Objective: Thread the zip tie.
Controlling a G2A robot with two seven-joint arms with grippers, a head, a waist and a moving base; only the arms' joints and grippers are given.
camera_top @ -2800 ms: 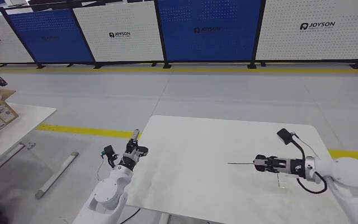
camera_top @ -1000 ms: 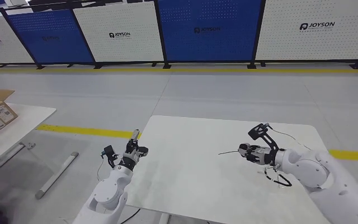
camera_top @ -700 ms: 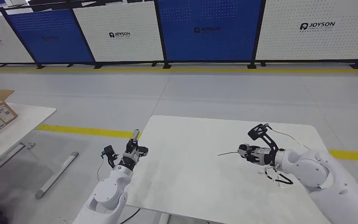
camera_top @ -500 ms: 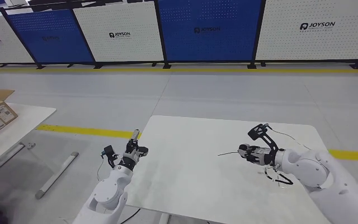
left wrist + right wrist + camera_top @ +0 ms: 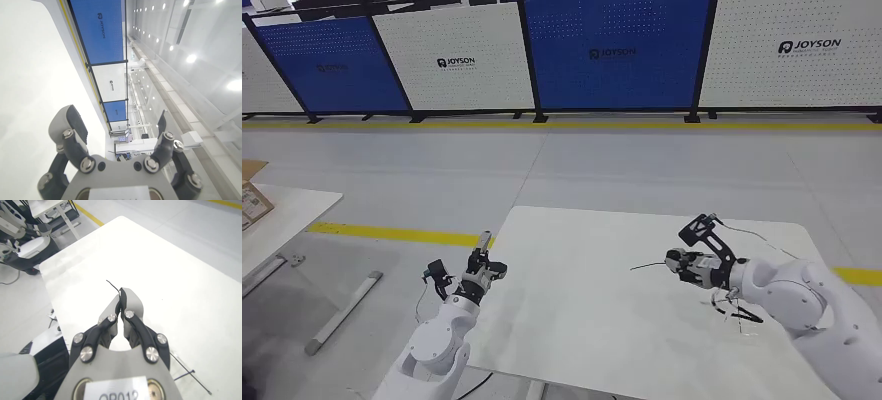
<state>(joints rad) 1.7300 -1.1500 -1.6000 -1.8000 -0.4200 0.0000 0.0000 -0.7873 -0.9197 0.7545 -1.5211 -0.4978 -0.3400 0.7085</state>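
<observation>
Over the right half of the tabletop (image 5: 582,300), the right hand (image 5: 121,293) is clamped shut on the zip tie (image 5: 112,285). A short length of strap sticks out past the fingertips toward the left arm, clear of the surface. The left hand (image 5: 119,121) sits at the tabletop's left edge, well apart from it, jaws spread and empty.

Risks as I read them:
- The strap is thin, black, flexible plastic with a slight curl at the tip. It won't stay straight, so aiming it at a small slot is going to be fiddly.
- The grip is on a narrow strip between two pads. Any side load could twist the tie or let it slide back into the jaws.
- I can't see the tie's head, so I can't tell which way it faces. If it faces the wrong way, the tie won't lock.
- The left hand has nothing to present as a target.
- Loose ties (image 5: 186,371) lie crossed on the tabletop beside the right arm. A low sweep could knock them off.

Materials: the tabletop is smooth, white and glossy with rounded corners, so it gives little friction. The left hand's pads (image 5: 78,121) are black textured rubber on grey metal fingers, with bolted linkages.
</observation>
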